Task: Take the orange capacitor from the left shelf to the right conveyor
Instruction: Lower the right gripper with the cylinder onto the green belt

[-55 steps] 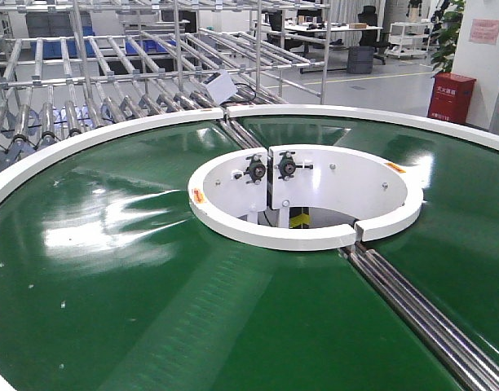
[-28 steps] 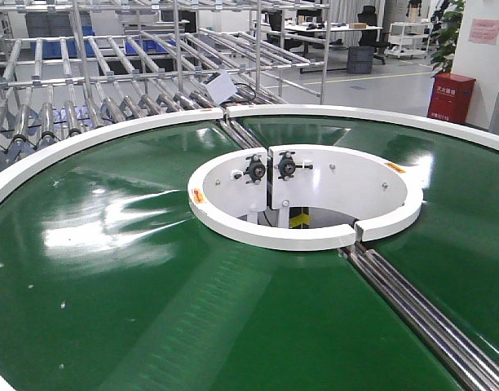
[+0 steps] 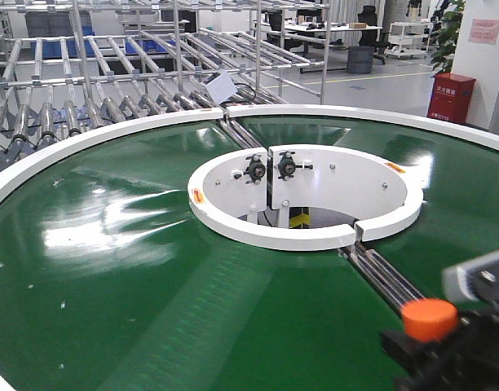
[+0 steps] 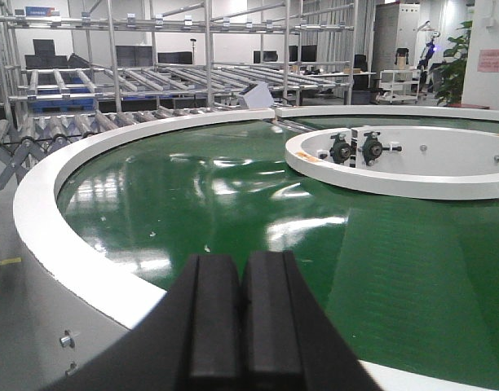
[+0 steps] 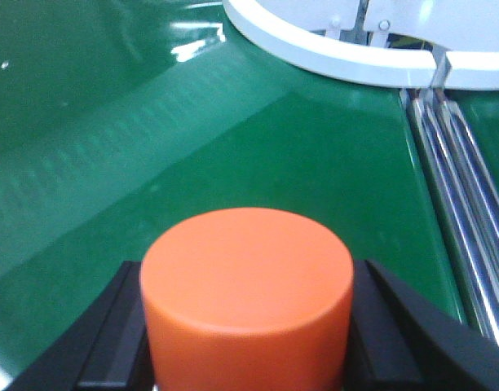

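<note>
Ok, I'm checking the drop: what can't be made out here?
Right wrist: the orange capacitor has its lower body hidden between the jaws and cut by the bottom edge, so height over the conveyor is unclear.
Front view: shelf contents too small to tell.
Left wrist: left gripper base cut off by the bottom edge.

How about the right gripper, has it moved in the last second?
Yes. The right gripper, holding the orange capacitor, has entered the front view from the lower right, near the steel rails below the white ring.

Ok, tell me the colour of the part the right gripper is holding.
Plain orange; the capacitor shows best in the right wrist view.
</note>
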Available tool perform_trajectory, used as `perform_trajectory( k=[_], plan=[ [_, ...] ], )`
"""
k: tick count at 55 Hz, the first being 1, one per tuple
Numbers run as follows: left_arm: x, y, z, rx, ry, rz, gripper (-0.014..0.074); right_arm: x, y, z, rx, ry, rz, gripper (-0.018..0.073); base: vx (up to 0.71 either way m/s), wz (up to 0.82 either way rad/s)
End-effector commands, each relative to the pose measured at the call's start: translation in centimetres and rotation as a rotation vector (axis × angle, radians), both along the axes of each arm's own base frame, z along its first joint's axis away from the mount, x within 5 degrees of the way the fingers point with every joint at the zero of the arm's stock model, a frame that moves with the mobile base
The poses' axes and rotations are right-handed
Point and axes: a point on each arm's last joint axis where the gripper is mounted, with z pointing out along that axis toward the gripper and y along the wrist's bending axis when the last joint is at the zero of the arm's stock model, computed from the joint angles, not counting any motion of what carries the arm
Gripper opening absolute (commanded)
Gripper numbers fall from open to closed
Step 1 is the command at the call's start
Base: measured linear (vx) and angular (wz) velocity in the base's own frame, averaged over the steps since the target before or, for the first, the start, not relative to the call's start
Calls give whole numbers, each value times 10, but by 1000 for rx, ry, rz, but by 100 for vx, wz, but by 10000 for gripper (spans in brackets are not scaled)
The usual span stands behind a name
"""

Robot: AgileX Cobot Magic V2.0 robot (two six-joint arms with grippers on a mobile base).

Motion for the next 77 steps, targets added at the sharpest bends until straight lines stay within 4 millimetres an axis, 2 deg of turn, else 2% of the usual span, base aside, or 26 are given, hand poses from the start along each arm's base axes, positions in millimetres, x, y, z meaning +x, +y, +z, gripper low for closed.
perform_trajectory(
  k=[1,9,21,28,36,49,60,68,77],
  plan=[
    [0,0,-3,-9,-60,1,-6,26,8,20,40,-183,-1,326,0,0],
    [0,0,-3,-9,-60,1,-6,57,18,12,62,-268,-5,326,0,0],
    [0,0,-3,-9,-60,1,-6,82,30,-3,51,-399,34,326,0,0],
    [0,0,-3,-9,-60,1,-6,95,39,-17,120,-434,71,326,0,0],
    [0,0,-3,-9,-60,1,-6,110,55,-43,177,-474,182,326,0,0],
    [0,0,-3,-9,-60,1,-6,132,69,-103,233,-460,231,327,0,0],
    [0,0,-3,-9,-60,1,-6,141,69,-134,212,-518,208,328,0,0],
    [0,0,-3,-9,-60,1,-6,147,66,-156,186,-480,158,328,0,0],
    [0,0,-3,-9,-60,1,-6,154,68,-171,178,-446,146,328,0,0]
  ],
)
